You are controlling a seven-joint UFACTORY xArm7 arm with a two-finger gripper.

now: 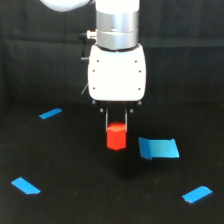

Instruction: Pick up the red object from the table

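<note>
The jaws pinched the red block [116, 137] by its top, near the middle of the tabletop [75, 170].
A good lift needed a tight squeeze and a slow, straight pull up, or the block could slip out.

table [75, 165] open, 4 flat blue patches [159, 148]

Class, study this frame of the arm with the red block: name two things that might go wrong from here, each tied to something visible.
1. The gripper seems to pinch only the top of the red object; most hangs below the thin fingers, so it might slip or tilt.
2. If it drops, it may land beside or on the large blue tape piece on the table, shifting position for a re-grasp.
</note>
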